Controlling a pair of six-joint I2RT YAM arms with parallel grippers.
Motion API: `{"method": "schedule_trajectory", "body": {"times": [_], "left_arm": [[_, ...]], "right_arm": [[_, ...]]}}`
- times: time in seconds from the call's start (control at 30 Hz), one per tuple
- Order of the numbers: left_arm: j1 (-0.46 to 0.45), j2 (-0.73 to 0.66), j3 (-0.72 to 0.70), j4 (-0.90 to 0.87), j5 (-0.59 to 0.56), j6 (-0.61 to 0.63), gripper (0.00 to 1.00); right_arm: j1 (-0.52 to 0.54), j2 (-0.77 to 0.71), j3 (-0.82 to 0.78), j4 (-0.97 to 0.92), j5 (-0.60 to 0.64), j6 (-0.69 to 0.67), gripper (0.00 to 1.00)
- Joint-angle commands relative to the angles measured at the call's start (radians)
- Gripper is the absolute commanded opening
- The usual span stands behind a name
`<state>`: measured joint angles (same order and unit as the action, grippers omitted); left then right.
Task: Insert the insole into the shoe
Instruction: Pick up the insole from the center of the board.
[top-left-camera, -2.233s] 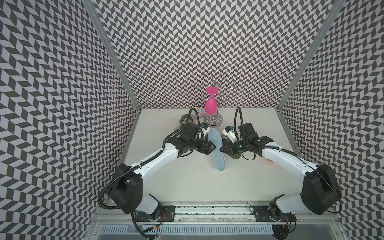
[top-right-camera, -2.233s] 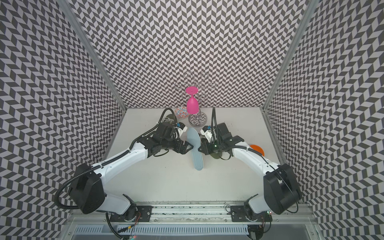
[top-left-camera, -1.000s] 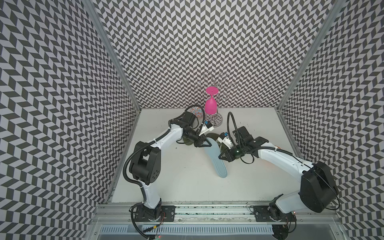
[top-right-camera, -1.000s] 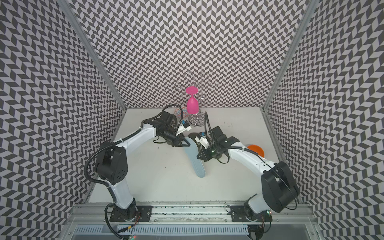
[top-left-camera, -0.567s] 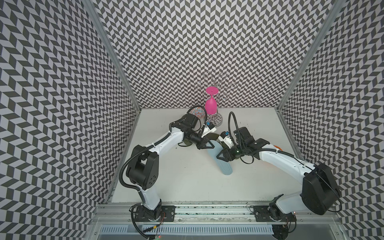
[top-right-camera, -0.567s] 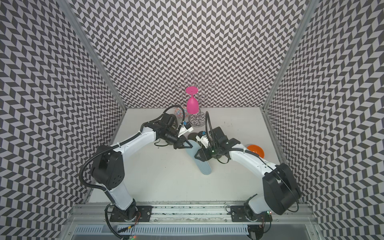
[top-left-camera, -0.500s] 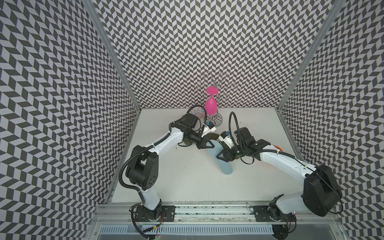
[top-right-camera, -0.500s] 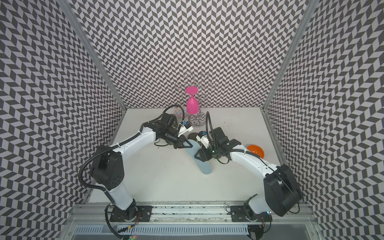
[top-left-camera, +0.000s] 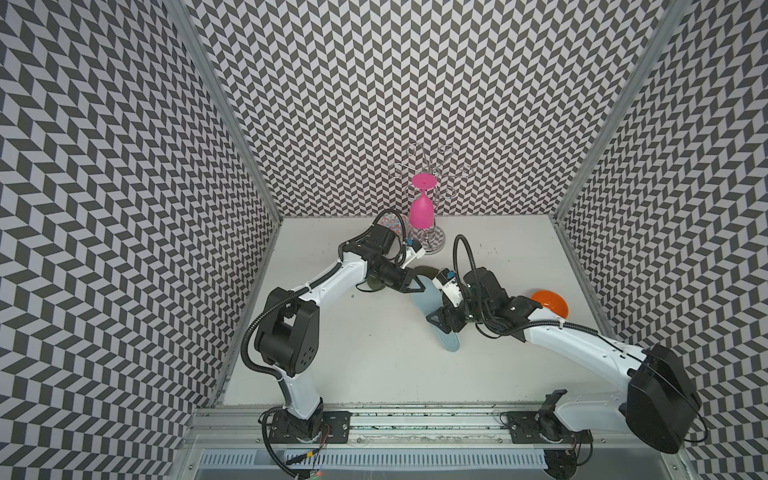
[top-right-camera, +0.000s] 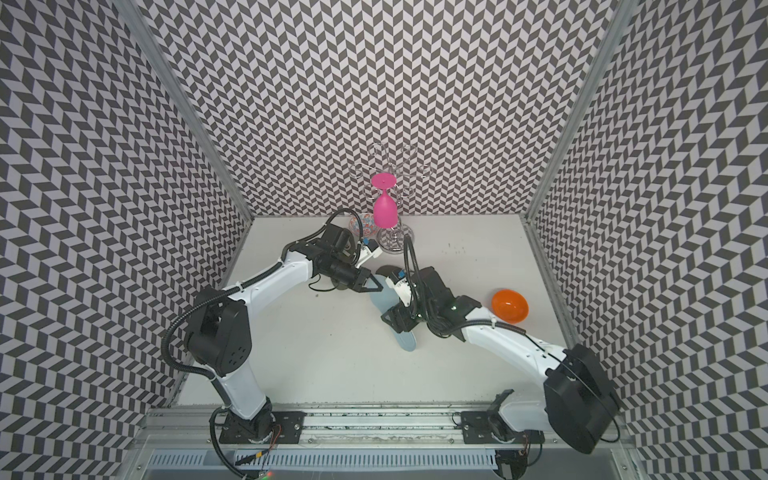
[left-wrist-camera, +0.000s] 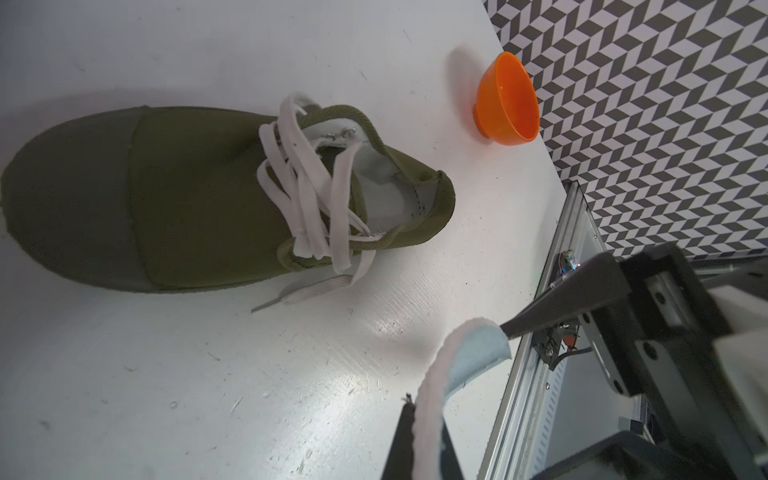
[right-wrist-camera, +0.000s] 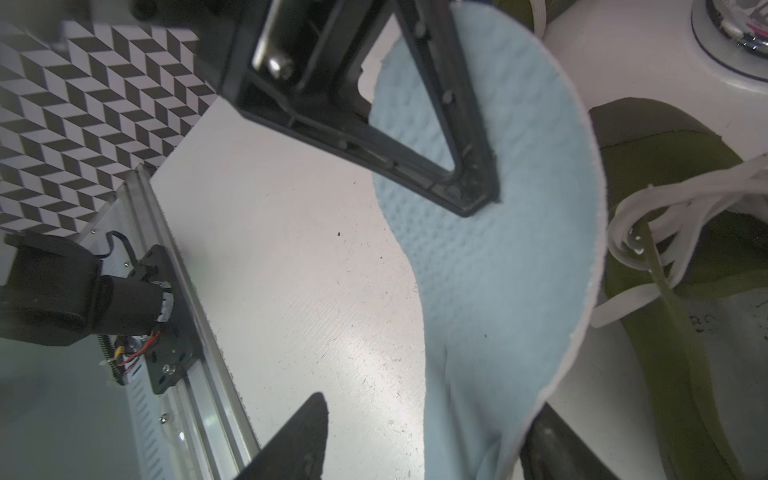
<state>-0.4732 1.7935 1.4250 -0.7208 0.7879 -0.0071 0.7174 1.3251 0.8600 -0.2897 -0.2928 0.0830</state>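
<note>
The left gripper is closed on the wide front end of the insole. The right wrist view shows its black triangular fingers clamped onto the pale blue surface near the white edge. From that pinch the insole bends away in a long curve toward the front of the table. Its narrow end shows in both top views just past the right gripper; whether that end touches the table I cannot tell.

The right gripper's jaws stand wide apart, one on each side of the insole's narrower half, and they hold nothing. In the right wrist view one finger hangs clear over bare table, while the other sits just behind the insole's far edge (touching or not, I cannot say).

The shoe — olive green canvas with loose white laces — lies on its sole just beside the insole. Its opening faces up and its heel end is the nearer to an orange bowl by the patterned wall. The insole is outside the shoe, not yet in it. In both top views the shoe is mostly hidden under the right arm and gripper.

At the back of the table a pink glass hangs upside down from a wire rack, with a patterned bowl just beside the rack's foot.
</note>
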Motion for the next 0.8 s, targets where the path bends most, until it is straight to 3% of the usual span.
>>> {"method": "schedule_trajectory", "body": {"times": [0.0, 0.2, 0.77], "left_arm": [[0.001, 0.008, 0.038, -0.007, -0.015, -0.092, 0.00], [0.004, -0.011, 0.031, -0.022, -0.007, -0.146, 0.00], [-0.005, -0.078, 0.011, -0.028, 0.001, -0.236, 0.00]], "right_arm": [[0.055, 0.007, -0.008, 0.101, 0.139, -0.002, 0.72], [0.103, 0.038, -0.015, 0.121, 0.312, -0.023, 0.75], [0.142, 0.079, -0.030, 0.163, 0.403, -0.096, 0.78]]}}
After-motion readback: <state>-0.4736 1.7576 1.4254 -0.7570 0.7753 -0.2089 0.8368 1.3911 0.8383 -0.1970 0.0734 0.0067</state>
